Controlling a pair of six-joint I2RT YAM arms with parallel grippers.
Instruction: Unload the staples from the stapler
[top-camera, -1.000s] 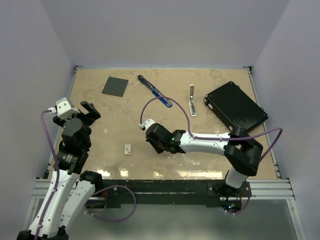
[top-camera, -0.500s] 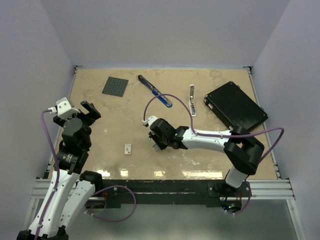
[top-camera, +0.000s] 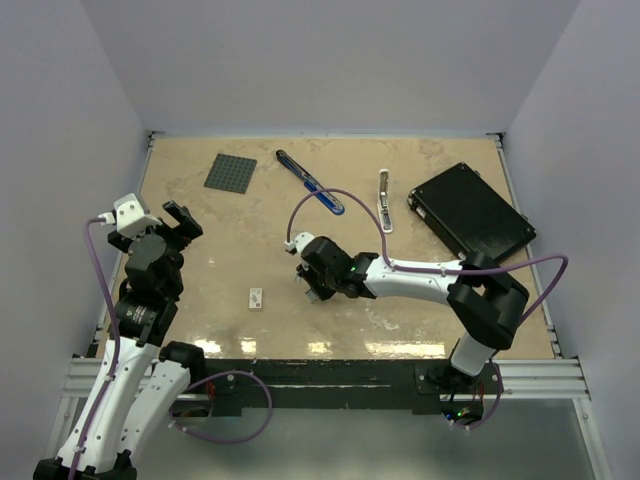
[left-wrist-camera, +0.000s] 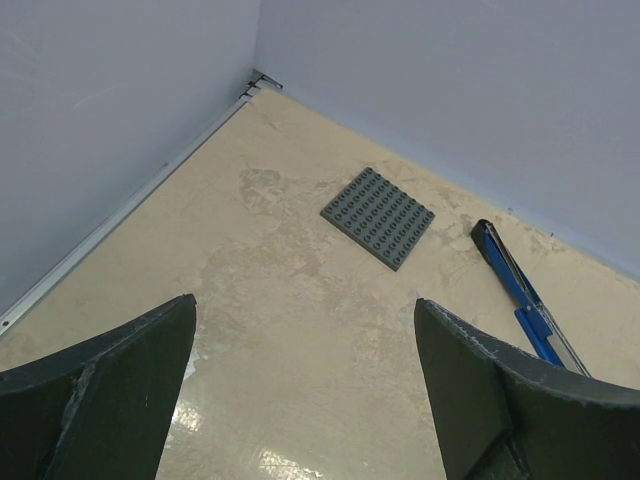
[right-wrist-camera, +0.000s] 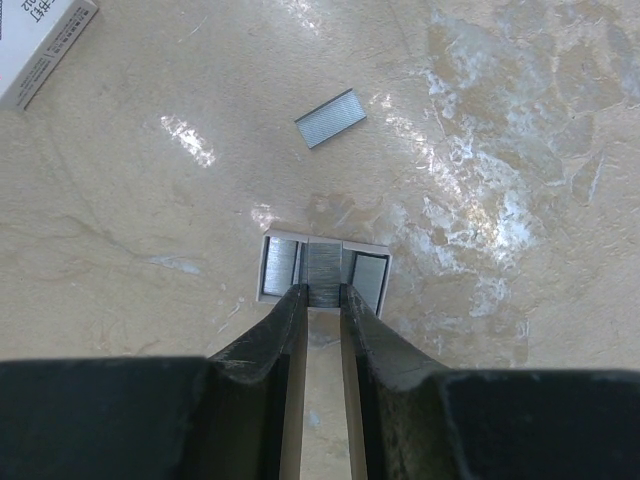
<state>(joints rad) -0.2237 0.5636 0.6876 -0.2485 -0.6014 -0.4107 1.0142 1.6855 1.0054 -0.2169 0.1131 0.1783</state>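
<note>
The blue stapler lies at the back middle of the table, far from both grippers; it also shows in the left wrist view. In the right wrist view my right gripper points down at the table, shut on the middle grey strip of staples in a small white holder with a strip on each side. One loose strip lies just beyond. In the top view my right gripper partly covers them. My left gripper is open and empty, raised at the left.
A grey studded plate lies at the back left. A white-and-silver tool and a black flat case lie at the back right. A small white box lies left of my right gripper; its corner shows in the right wrist view.
My right gripper has shifted slightly right and turned over the table's middle since a second ago, then held still. The left arm has not moved.
</note>
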